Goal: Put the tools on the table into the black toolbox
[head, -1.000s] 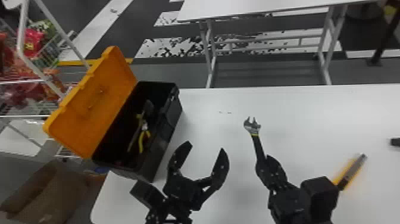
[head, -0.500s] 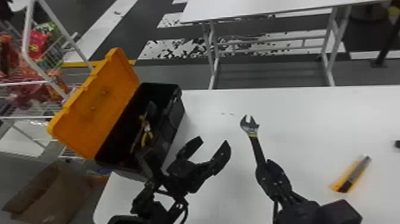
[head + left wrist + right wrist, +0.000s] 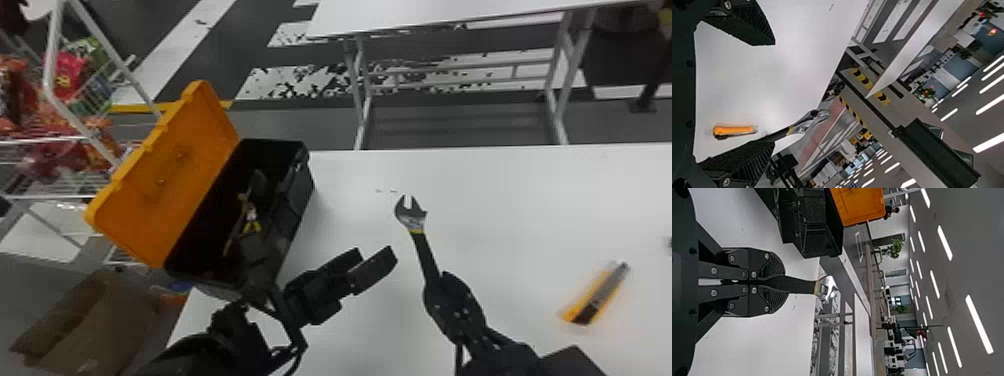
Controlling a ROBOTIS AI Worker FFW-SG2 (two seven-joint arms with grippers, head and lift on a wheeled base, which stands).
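Left gripper [image 3: 376, 255] turned, jaws nearer wrench [image 3: 426, 257]; wrench shifted slightly toward toolbox [image 3: 296, 200]

The black toolbox [image 3: 295, 200] stands open at the far left corner of the surface [image 3: 500, 200], its orange lid [image 3: 170, 170] tilted out past the left edge. Pliers with yellow on them [image 3: 251, 226] lie inside. The left hand [image 3: 375, 256], fingers apart, is just beside the toolbox. The right hand [image 3: 440, 286] grips an adjustable wrench [image 3: 425, 252], its head toward the far edge. A yellow-and-black utility knife [image 3: 596, 295] lies farther right.
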